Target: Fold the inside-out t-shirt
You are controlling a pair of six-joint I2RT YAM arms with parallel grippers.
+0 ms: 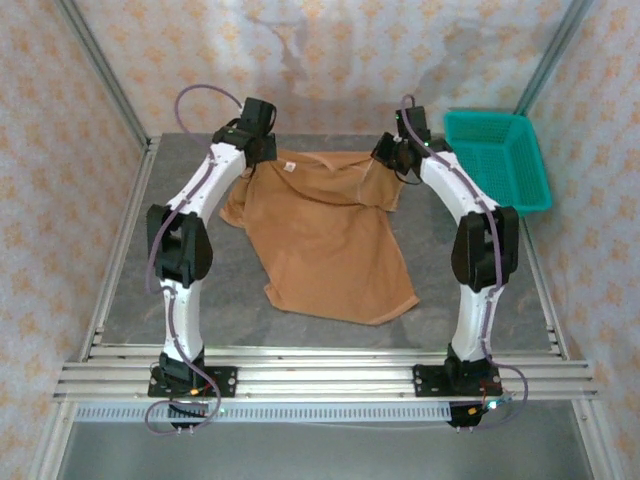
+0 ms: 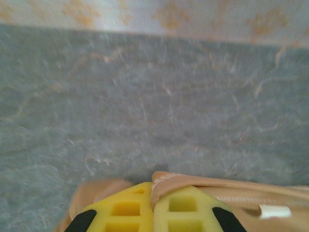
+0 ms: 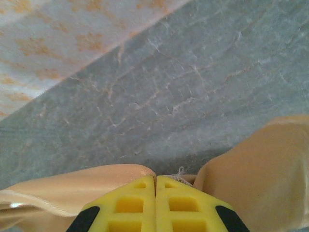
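My left gripper [image 2: 153, 195] and right gripper [image 3: 155, 188] each have their yellow fingers pressed together on the far edge of the tan shirt [image 1: 325, 235], one near each shoulder. The shirt's far edge is held up over the grey table [image 1: 230, 310] between my arms. Its white label [image 2: 275, 211] is just beside the left pinch. Both holds look shallow, so the cloth could slip out. An uneven pull would skew the fold, and the right side is bunched.
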